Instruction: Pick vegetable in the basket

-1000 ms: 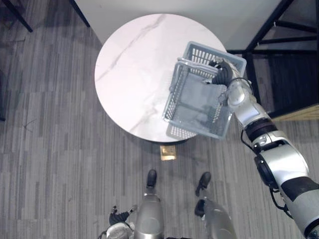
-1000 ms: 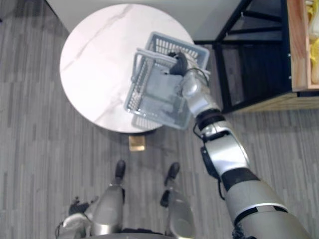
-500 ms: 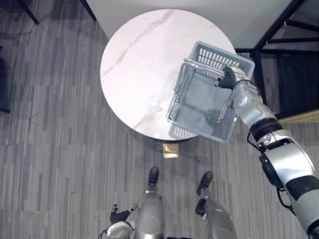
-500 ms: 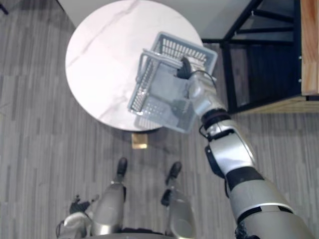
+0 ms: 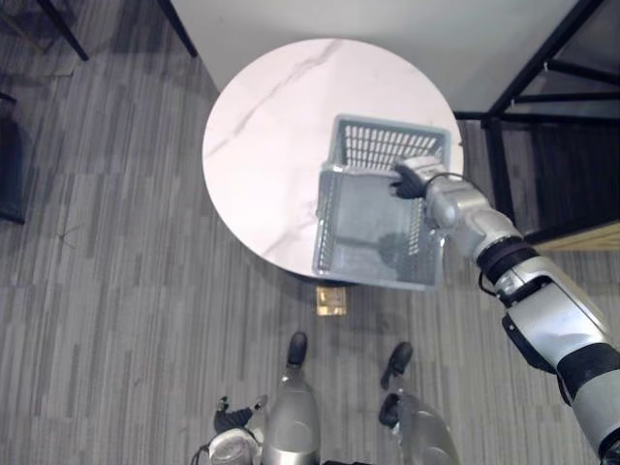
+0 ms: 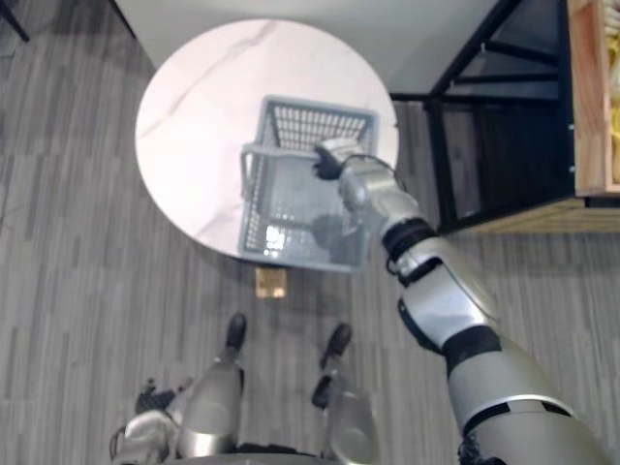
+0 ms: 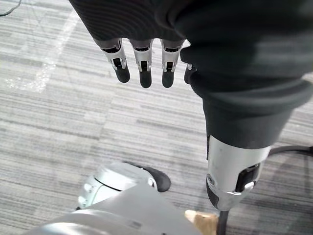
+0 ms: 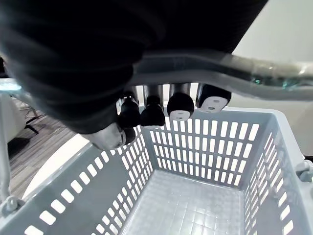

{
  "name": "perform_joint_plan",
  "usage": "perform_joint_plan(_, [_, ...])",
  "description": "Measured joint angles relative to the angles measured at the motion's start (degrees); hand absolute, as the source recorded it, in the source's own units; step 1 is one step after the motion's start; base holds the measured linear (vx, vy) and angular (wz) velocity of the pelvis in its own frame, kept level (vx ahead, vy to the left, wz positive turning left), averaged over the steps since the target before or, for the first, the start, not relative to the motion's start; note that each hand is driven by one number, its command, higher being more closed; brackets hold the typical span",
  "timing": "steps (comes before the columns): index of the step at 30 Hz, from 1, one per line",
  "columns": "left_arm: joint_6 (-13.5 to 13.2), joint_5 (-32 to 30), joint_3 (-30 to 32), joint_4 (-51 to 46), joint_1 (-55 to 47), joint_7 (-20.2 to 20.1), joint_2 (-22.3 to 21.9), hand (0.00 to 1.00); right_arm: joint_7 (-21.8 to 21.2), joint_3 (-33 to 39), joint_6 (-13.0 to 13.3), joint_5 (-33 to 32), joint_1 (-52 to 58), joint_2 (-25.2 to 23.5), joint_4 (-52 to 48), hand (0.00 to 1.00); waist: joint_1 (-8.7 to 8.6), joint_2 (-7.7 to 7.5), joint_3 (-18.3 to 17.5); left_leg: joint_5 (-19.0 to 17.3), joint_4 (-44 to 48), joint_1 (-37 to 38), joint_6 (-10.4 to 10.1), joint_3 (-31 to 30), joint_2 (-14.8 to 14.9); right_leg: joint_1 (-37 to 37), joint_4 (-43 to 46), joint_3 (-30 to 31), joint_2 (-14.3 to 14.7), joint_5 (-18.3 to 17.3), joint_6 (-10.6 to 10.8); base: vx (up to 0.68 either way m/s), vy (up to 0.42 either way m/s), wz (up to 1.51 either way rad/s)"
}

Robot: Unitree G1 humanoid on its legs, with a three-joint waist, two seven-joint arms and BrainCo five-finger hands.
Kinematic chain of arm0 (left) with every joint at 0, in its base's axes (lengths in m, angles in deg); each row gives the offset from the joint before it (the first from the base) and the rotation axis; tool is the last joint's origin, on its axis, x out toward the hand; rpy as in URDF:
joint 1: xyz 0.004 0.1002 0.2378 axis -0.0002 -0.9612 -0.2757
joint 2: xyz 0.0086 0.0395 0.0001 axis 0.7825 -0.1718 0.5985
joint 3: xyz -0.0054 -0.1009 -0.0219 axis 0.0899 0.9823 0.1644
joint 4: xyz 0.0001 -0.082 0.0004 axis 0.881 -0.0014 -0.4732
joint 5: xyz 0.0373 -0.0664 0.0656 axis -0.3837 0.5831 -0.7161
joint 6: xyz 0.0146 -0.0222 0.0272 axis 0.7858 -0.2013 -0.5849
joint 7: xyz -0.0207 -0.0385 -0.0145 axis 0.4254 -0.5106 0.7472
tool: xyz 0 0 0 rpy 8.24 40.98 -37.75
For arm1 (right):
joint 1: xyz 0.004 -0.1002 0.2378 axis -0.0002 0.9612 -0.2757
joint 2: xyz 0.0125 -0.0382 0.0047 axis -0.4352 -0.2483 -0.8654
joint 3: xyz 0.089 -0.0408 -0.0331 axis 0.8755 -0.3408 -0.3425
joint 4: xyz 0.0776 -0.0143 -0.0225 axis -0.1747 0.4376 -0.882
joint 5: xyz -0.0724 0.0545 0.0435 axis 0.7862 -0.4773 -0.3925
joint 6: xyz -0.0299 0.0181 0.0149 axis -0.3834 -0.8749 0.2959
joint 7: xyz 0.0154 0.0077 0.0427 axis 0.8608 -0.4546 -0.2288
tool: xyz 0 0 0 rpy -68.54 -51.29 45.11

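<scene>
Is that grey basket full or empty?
Empty: the basket shows a bare grid bottom, with the right hand curled round its handle.

1. The basket (image 5: pixel 373 218) sits over the near right part of the table (image 5: pixel 281 116), with its near end jutting past the table's edge.
2. The right hand (image 5: pixel 412 177) is above the table's right edge, at the basket's right rim, its fingers (image 8: pixel 152 113) curled round the handle (image 8: pixel 234 73).
3. A rack (image 5: pixel 542 87) stands right of the table, with a crate (image 6: pixel 593 97) farther right.
4. A small plate (image 5: pixel 329 299) lies on the floor (image 5: pixel 116 271) just before the table.
5. The left hand (image 5: pixel 231 422) hangs well before the table.
</scene>
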Motion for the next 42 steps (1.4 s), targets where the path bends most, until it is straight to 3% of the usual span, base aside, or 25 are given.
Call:
perform_joint_plan(8, [1.22, -3.41, 0.48, -0.24, -0.46, 0.48, 1.06, 0.00, -2.01, -3.85, 1.28, -0.06, 3.08, -3.22, -3.14, 1.00, -0.25, -2.63, -5.85, 0.00, -1.42, 3.36, -0.04, 2.80, 0.50, 1.28, -0.47, 2.31, 0.67, 0.05, 0.01, 0.02, -0.006, -0.15])
perform_joint_plan(12, [1.50, -4.32, 0.58, -0.21, -2.73, 0.48, 1.62, 0.00, -1.99, -4.94, 1.77, -0.14, 3.80, -2.53, -8.29, 1.00, -1.96, -3.89, -9.99, -0.06, -2.46, 5.00, -0.14, 4.36, 0.92, 2.17, -1.88, 3.54, 1.37, 0.51, 0.14, 0.02, -0.015, -0.19])
perform_joint_plan(14, [2.27, -4.51, 0.58, -0.23, -3.25, 0.44, 2.21, 0.00, -1.99, -5.70, 2.13, -0.69, 4.74, 0.17, -14.09, 1.00, -3.40, -4.28, -11.90, -0.10, -2.77, 5.44, -0.19, 4.89, 1.00, 2.25, -2.39, 4.11, 1.59, 0.82, 0.14, 0.01, -0.013, -0.18])
perform_joint_plan(16, [2.57, -6.28, 0.55, -0.17, -3.39, 0.43, 2.49, 0.00, -2.00, -5.77, 2.63, -1.25, 6.03, 2.68, -18.43, 1.00, -3.70, -4.44, -12.23, -0.23, -3.28, 7.02, -0.33, 6.11, 1.19, 2.88, -2.61, 5.45, 1.97, 0.98, 0.05, 0.00, -0.017, -0.27])
perform_joint_plan(20, [3.38, -6.66, 0.54, 0.38, -4.34, 0.34, 2.69, 0.00, -2.02, -6.94, 4.05, -5.05, 11.09, 8.47, -28.71, 1.00, -6.55, -4.39, -15.68, -0.39, -3.69, 7.44, -0.52, 7.28, 1.37, 2.90, -3.47, 6.32, 2.42, 1.46, 0.06, 0.01, -0.014, -0.18])
perform_joint_plan(26, [3.67, -8.84, 0.39, 2.47, -4.74, -0.09, 2.71, 0.00, -3.69, -6.94, 7.29, -11.78, 21.80, 18.10, -40.51, 1.00, -8.31, -3.76, -18.38, -1.23, -4.16, 10.09, -0.78, 10.46, 1.87, 3.54, -4.10, 9.47, 3.47, 1.82, 0.08, 0.01, -0.019, -0.27])
perform_joint_plan(32, [3.69, -9.21, -1.40, 3.79, -5.78, -2.17, 2.76, 0.00, -5.68, -6.14, 8.93, -13.70, 33.50, 26.23, -46.69, 1.00, -10.00, -2.14, -19.62, -2.76, -3.07, 11.06, -0.77, 12.63, 1.74, 3.97, -4.23, 11.78, 3.66, 1.93, 0.21, -0.01, -0.005, -0.21])
perform_joint_plan(36, [3.67, -11.04, -3.43, 4.53, -6.30, -2.90, 2.71, 0.00, -6.65, -4.42, 8.88, -13.68, 41.25, 28.86, -46.72, 1.00, -10.43, -0.58, -20.47, -3.47, -2.19, 11.17, -0.81, 13.39, 1.70, 4.04, -4.23, 12.43, 3.64, 1.93, 0.22, 0.00, -0.007, -0.08])
perform_joint_plan(42, [3.69, -12.02, -4.69, 4.84, -6.89, -4.36, 2.69, 0.00, -6.95, -0.21, 9.32, -13.51, 51.02, 29.80, -46.86, 1.00, -11.31, 0.62, -20.95, -4.33, -1.21, 11.86, -0.83, 13.98, 1.68, 4.72, -4.29, 13.15, 3.61, 1.90, 0.29, 0.00, -0.006, -0.06])
